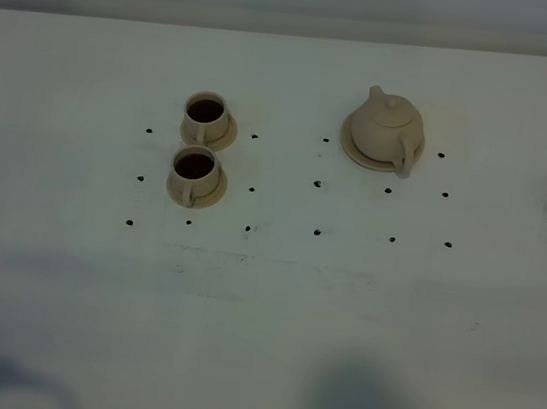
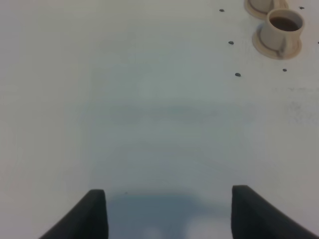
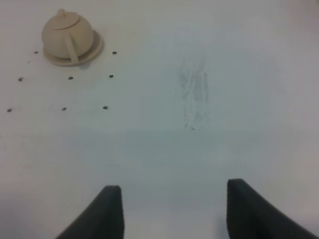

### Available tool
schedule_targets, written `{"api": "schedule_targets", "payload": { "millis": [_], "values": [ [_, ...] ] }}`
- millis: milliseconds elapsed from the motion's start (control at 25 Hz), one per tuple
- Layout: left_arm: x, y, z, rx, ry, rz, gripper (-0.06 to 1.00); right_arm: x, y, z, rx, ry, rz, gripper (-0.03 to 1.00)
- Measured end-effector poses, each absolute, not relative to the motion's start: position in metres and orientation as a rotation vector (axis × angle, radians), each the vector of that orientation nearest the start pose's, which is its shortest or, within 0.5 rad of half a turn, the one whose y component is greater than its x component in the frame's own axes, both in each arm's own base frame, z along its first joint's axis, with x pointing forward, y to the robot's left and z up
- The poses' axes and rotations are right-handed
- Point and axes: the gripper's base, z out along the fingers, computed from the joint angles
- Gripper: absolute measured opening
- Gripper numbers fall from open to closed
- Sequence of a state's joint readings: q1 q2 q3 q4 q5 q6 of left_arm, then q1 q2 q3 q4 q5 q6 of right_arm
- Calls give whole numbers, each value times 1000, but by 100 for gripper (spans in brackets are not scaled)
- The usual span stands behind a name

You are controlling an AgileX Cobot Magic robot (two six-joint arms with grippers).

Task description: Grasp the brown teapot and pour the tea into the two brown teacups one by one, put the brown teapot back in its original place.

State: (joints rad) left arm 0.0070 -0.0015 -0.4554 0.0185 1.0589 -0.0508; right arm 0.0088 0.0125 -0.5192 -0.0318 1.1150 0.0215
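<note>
Brown teapot [image 1: 389, 127] upright on large saucer [image 1: 354, 147], right half of white table [image 1: 259, 314]; lid on, handle toward camera. Two brown teacups [image 1: 206, 115] [image 1: 193, 172] on small saucers at left, both holding dark tea [image 1: 195, 165]. Left gripper [image 2: 169, 211] and right gripper [image 3: 173, 209] raised over bare table, well apart from crockery, jaws wide, nothing held.

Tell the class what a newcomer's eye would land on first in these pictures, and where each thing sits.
First come the two brown teacups left of centre on the white table, one behind the other, each on its saucer and holding dark tea. To their right the brown teapot sits upright on its wider saucer, lid on. Small black dots ring both groups, and both grippers hang open, well away from them.
</note>
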Motion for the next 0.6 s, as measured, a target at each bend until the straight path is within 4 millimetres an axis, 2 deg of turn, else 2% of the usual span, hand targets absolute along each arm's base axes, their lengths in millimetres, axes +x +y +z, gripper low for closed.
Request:
{"api": "schedule_targets", "payload": {
  "millis": [400, 600],
  "values": [
    [0, 1, 265, -61, 2085, -4, 60, -8, -1, 278, 11, 2092, -26, 45],
    [0, 1, 265, -61, 2085, -4, 60, -8, -6, 279, 89, 2088, -60, 45]
  ]
}}
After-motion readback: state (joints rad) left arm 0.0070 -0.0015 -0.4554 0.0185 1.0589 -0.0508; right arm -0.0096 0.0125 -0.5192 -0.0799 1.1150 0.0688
